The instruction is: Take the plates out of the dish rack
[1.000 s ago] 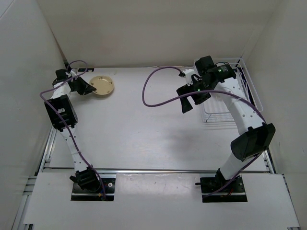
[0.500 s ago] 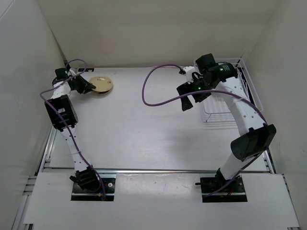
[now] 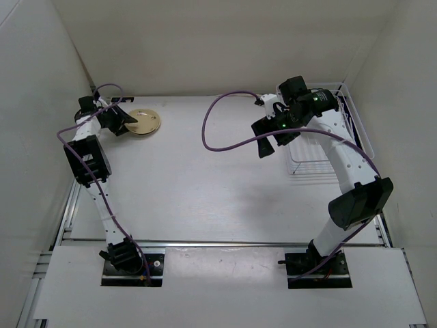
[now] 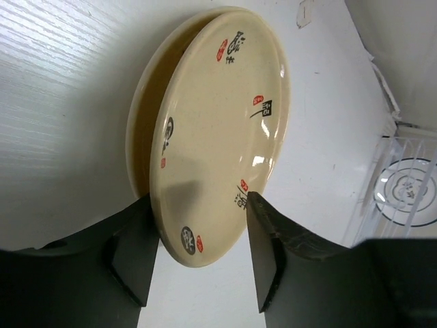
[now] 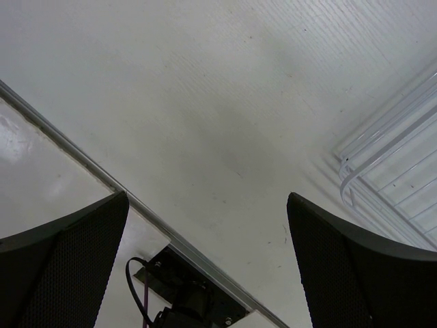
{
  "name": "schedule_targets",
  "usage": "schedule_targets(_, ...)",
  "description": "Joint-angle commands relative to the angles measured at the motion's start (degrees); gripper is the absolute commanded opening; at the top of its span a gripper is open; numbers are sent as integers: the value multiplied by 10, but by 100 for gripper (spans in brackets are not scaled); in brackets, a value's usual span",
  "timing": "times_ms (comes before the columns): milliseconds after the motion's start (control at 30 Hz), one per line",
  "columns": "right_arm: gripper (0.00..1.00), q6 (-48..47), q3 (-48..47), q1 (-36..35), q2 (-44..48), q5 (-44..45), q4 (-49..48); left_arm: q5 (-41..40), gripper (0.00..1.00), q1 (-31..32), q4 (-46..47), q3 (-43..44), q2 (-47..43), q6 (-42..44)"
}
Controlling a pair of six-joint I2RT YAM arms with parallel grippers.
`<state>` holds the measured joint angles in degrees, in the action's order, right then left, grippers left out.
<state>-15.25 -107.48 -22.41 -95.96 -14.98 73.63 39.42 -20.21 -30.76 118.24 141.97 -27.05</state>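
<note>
A cream-tan plate with small black and red marks lies on another such plate at the far left; in the left wrist view this plate fills the middle. My left gripper stands open around its near rim, the left gripper having one finger on each side, no longer pinching. The white wire dish rack sits at the far right; in the left wrist view the dish rack holds a white plate with dark rings. My right gripper hovers open and empty left of the rack, the right gripper over bare table.
Purple cables loop from both wrists, one arching over the table's middle. White walls close in on the left, back and right. A metal rail runs along the table's near edge. The rack's corner shows beside the right fingers.
The left jaws have opened off the cream plate, which went from tipped up to lying flatter on the other plate beneath it. The right arm has barely moved.
</note>
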Motion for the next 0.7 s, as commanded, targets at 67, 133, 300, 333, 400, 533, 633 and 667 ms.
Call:
schedule_targets(67, 100, -4, -11, -1, 3, -22, -2, -21, 68, 5, 10, -2, -70, 36)
schedule_targets(133, 100, -4, -4, -1, 8, -29, -2, -29, 70, 10, 10, -2, -78, 50)
schedule_targets(300, 100, -4, 19, -1, 13, -41, -8, -71, 71, 16, -1, -2, -107, 72)
schedule_targets(333, 100, -4, 19, -1, 18, -41, -13, -77, 71, 21, -1, -2, -107, 72)
schedule_targets(400, 100, -4, 19, -1, 18, -41, -13, -108, 72, 21, -7, -2, -112, 90)
schedule_targets(533, 100, -4, 19, -1, 18, -46, -13, -148, 74, 32, -18, -13, -118, 110)
schedule_targets(633, 100, -4, 19, -1, 18, -46, -18, -174, 74, 45, -29, -20, -113, 120)
schedule_targets(667, 100, -4, 19, -1, 18, -46, -18, -193, 74, 45, -29, -26, -113, 128)
